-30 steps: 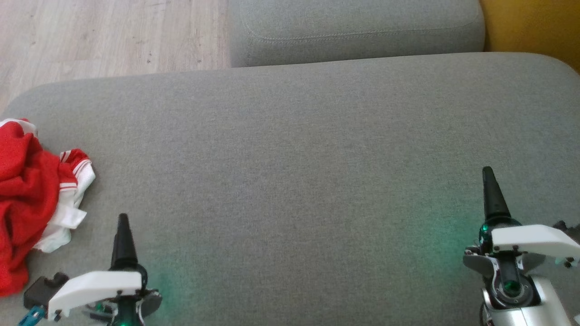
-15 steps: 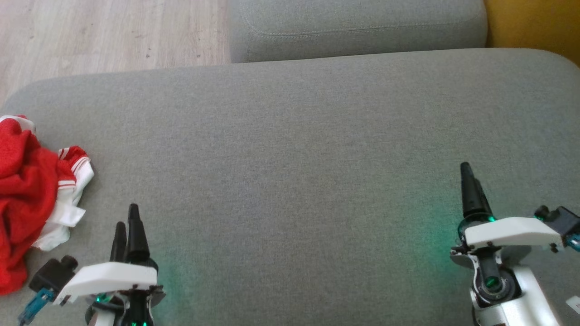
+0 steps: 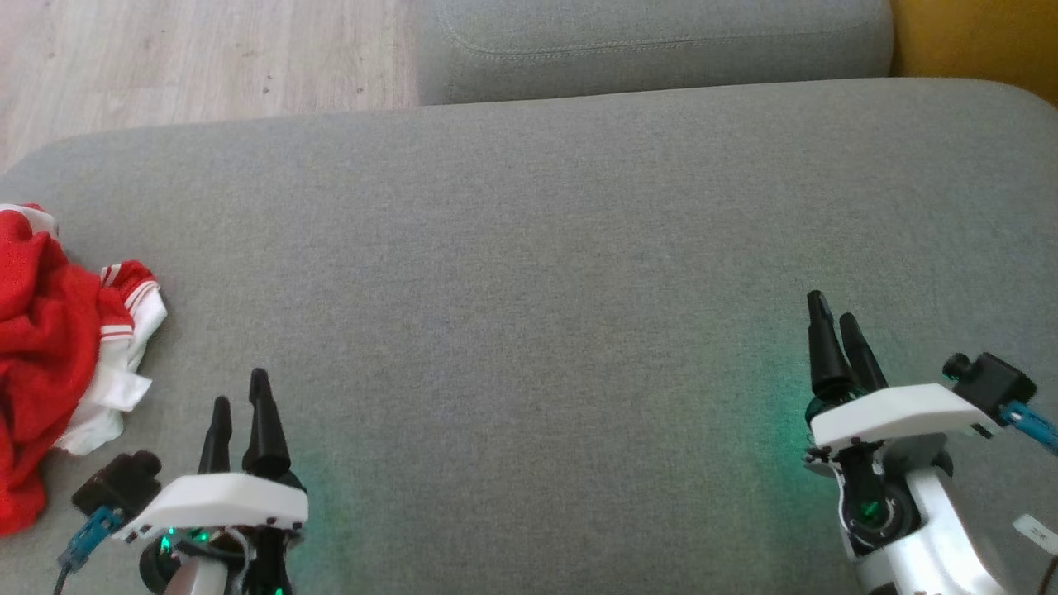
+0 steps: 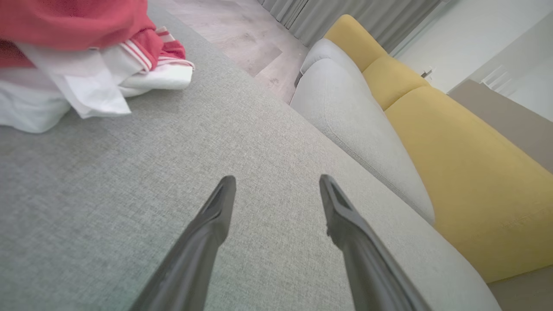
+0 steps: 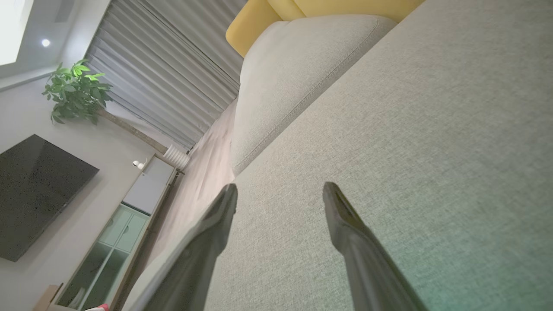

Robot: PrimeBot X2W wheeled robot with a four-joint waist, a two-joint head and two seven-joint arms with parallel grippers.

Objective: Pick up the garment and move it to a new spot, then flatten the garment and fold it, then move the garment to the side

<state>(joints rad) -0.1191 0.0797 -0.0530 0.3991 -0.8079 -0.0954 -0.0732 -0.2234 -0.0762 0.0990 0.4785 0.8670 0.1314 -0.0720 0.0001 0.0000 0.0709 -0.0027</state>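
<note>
1. Both wrists have rolled since a second ago, so each gripper now shows two dark fingers in the head view where one showed edge-on; the left gripper (image 3: 239, 388) has crept inward, and the right gripper (image 3: 831, 307) has slid inward too (the camera has also tipped a little, so the cloth's small shift is not its own).
2. Left gripper: fingers spread, nothing between them, over bare grey fabric; right gripper: likewise spread and empty, well apart from the cloth.
3. The garment (image 3: 50, 330), red with white striped trim, lies crumpled in a heap at the left end of the sofa cushion (image 3: 529, 231); it is near the left gripper but not touching it.
4. Step in hand, as a judgement: the approach to the first pick-up; nothing is lifted yet, and flattening and folding are all ahead.
5. The next move likely calls for the left gripper to swing to its left, come down on a raised fold and close on it; loose layers may slip, so a deep bite would help.
6. Containers: none among these things; the garment lies loose on the cushion.
</note>
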